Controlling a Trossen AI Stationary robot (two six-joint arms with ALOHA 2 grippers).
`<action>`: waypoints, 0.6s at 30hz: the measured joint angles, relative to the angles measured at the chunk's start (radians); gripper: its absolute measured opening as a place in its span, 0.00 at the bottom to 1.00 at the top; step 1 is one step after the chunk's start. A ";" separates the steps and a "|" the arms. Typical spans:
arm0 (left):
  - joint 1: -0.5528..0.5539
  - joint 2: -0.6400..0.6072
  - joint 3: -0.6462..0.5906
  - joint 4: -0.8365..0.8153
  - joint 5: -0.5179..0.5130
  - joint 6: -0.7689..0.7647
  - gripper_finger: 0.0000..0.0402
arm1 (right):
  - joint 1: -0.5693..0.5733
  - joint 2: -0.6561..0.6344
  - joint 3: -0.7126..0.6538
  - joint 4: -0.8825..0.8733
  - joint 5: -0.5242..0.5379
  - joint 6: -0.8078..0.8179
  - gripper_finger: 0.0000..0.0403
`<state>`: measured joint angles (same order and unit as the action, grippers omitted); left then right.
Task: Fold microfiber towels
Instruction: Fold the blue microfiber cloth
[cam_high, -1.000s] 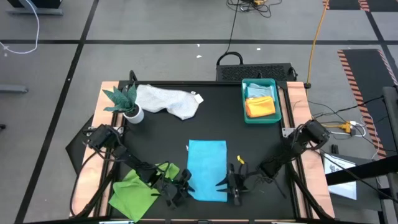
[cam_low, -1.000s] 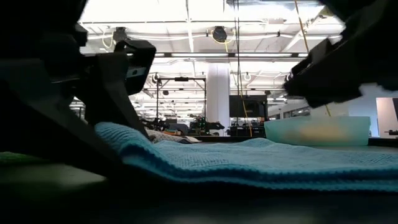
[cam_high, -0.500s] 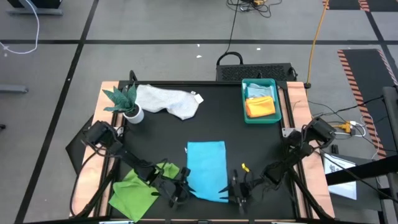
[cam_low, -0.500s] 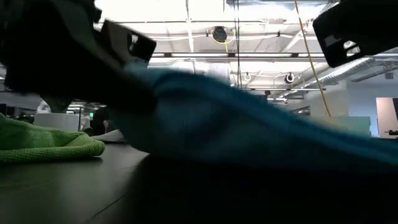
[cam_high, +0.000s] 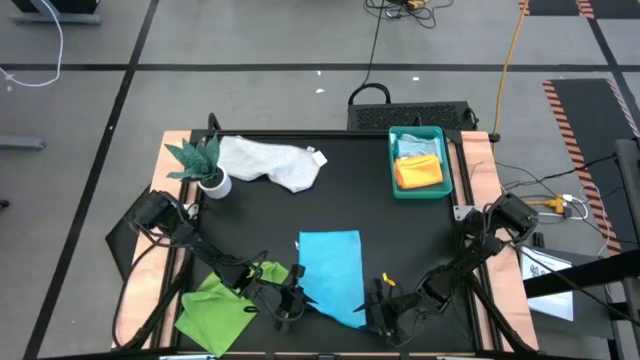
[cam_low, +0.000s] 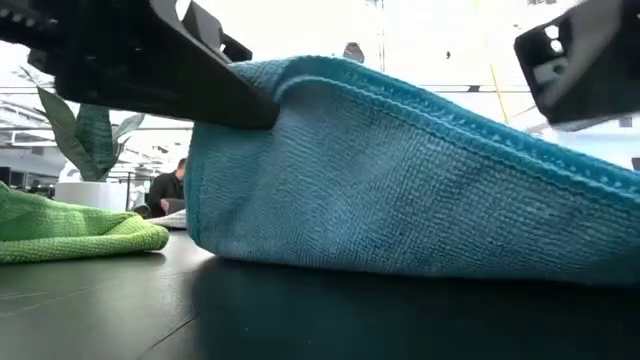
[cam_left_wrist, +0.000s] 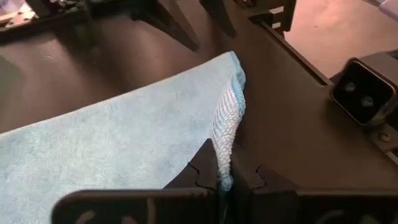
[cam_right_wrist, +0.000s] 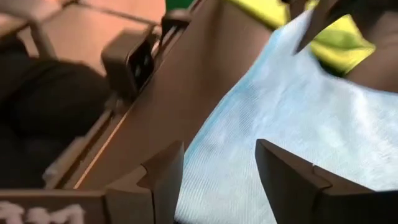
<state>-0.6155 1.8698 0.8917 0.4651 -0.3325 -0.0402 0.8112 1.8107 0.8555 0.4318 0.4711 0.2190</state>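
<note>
Black table (cam_high: 250, 215) carries your work | turquoise towel (cam_high: 333, 273) lies near the front edge, centre | your left pincer (cam_left_wrist: 225, 180) is clamped on its near-left corner, lifting it | your right pincer (cam_right_wrist: 217, 180) stands wide over the near-right edge, holding nothing | lime towel (cam_high: 220, 295) just left | free table behind.

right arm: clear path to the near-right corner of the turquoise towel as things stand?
Probably yes. The right gripper is open with the turquoise towel's edge lying right ahead of its fingers, nothing between them. The left gripper is shut on the towel's opposite near corner, out of the way.
</note>
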 joint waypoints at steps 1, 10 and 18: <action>0.002 0.000 0.000 0.001 -0.002 0.000 0.02 | 0.002 0.012 0.000 0.004 0.001 -0.003 0.49; 0.021 0.000 0.000 0.001 -0.002 -0.026 0.08 | 0.003 0.036 0.000 -0.032 -0.001 0.004 0.49; 0.027 0.000 0.000 0.001 -0.002 -0.022 0.02 | -0.011 0.037 0.000 -0.055 -0.003 0.028 0.49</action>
<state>-0.5888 1.8698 0.8917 0.4656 -0.3340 -0.0620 0.8006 1.8473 0.8555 0.3766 0.4678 0.2466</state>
